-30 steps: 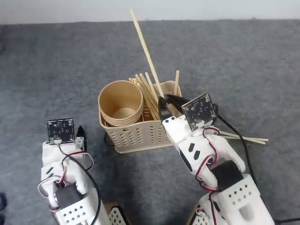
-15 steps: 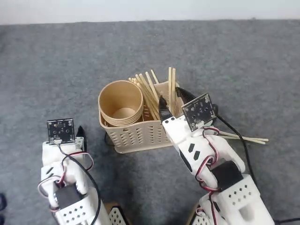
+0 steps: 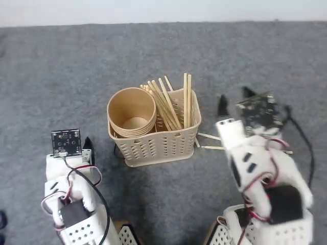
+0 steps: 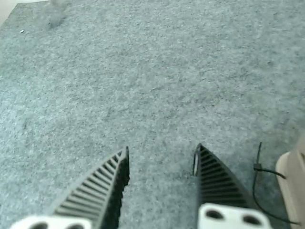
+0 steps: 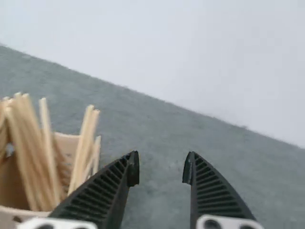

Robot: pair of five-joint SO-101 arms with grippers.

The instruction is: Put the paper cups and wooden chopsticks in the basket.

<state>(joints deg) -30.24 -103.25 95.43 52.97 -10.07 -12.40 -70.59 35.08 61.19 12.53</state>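
Right pincer (image 5: pixel 161 168) withdrawn from basket (image 3: pixel 158 145), chopsticks (image 3: pixel 186 99) left inside

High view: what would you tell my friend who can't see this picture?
A tan basket on grey carpet holds stacked paper cups and a bunch of wooden chopsticks. A few loose chopsticks lie on the carpet beside it, near the open right gripper. The left gripper sits on the basket's other side.

You see left arm (image 3: pixel 71 204), right arm (image 3: pixel 263 173) at lower frame: white shells, red-white-black cables (image 3: pixel 91 172), dark camera board (image 3: pixel 66 142) per wrist. Your left gripper (image 4: pixel 162 149), right gripper (image 5: pixel 162 156): black pointed ribbed fingers (image 4: pixel 102 188), white bases with screw holes.
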